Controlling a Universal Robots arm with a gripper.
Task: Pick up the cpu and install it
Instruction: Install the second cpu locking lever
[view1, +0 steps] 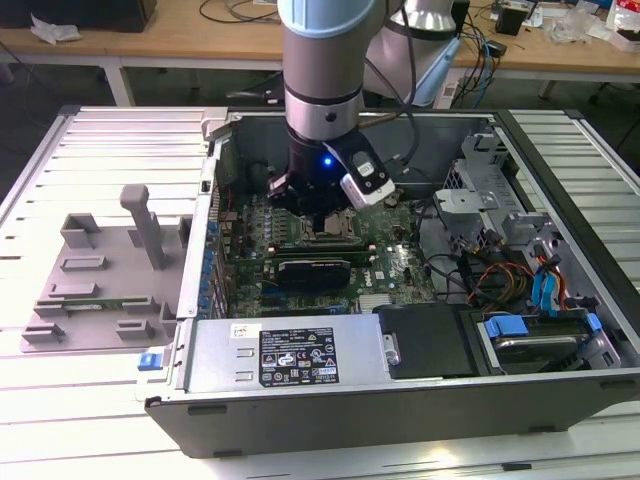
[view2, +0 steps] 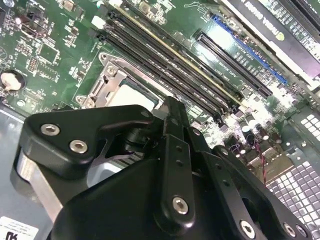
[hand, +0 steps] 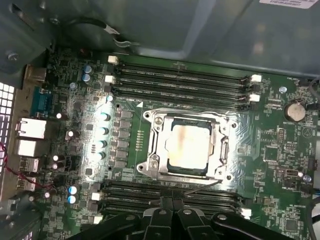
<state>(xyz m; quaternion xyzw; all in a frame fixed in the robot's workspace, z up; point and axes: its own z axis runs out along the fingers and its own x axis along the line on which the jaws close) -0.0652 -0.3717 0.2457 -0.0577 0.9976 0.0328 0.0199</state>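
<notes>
The cpu (hand: 187, 145), a small flat square chip with a silvery-grey metal top, lies inside the square metal socket frame (hand: 151, 141) on the green motherboard (hand: 280, 150), as the first wrist view shows it. In the second wrist view the same chip (view2: 131, 94) is partly covered by the black gripper body, and it sits just beyond the tips of the gripper (view2: 170, 107). The chip is flat and level with the frame, and nothing holds it.

The black metal gripper (hand: 172, 201) is directly above the socket area, close to the board. Its two fingers (view2: 172, 150) stand pressed together, with no gap visible between them, and they have hold of nothing. In the exterior view the grey and black robot arm (view1: 322, 60) reaches straight down into the open dark grey computer case (view1: 560, 390), and its lower end is over the middle of the motherboard (view1: 390, 265).

Long black memory slots (hand: 180, 75) run on the far side of the socket from the gripper, and more black slots (hand: 125, 192) run on the near side, just beside the fingertips. A round silver coin battery (hand: 294, 111) sits on the board, well apart from the gripper. Outside the case, a light grey plastic holder (view1: 100, 270) rests on the white slatted table (view1: 60, 410)
</notes>
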